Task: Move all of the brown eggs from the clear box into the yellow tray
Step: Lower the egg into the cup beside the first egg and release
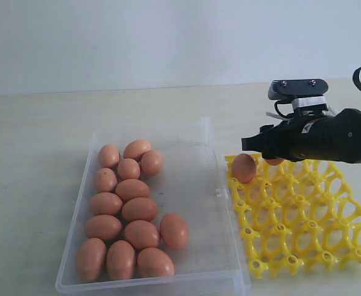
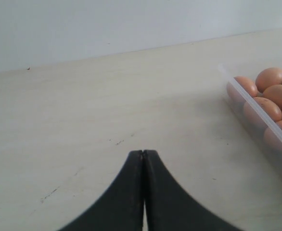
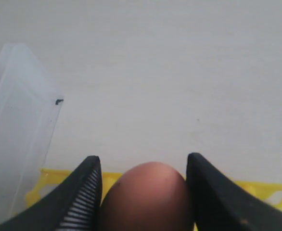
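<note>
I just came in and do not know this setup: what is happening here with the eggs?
The right end effector holds a brown egg closely between its fingers, low over the yellow tray. Another egg already sits in the tray's corner cell. Fourteen eggs lie in the clear box. The left end effector is shut, over the bare table beside the box.
</note>
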Available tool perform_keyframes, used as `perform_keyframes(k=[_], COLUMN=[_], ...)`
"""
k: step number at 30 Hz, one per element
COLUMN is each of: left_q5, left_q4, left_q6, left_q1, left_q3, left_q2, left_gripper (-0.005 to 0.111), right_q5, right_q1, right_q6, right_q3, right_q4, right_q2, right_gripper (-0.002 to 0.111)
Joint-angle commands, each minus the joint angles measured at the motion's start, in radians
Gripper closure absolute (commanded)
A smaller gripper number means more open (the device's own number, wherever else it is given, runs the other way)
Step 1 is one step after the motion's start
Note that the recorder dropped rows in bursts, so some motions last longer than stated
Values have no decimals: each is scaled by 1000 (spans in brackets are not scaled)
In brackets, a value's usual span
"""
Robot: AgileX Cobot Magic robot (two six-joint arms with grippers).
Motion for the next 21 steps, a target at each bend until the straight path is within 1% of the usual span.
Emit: perform_keyframes(k=[1,4,8,21], left_q5=[-14,-14,-14,-14], left_q4=[-1,-1,-1,-1], left_q6=[-4,-4,-4,-4], left_q1=[-3,-3,-3,-3], left_q3=[-4,-4,-4,-4], left_q2=[1,1,1,1], left_gripper=[107,107,107,107], right_q5=[15,34,43,55], right_q1=[0,0,34,32], right_q6=[6,6,3,-5], right_q3=[-14,-14,-14,0], right_q4=[-17,-17,-17,-17], right_q2=[3,3,3,12], right_gripper=[101,101,101,101])
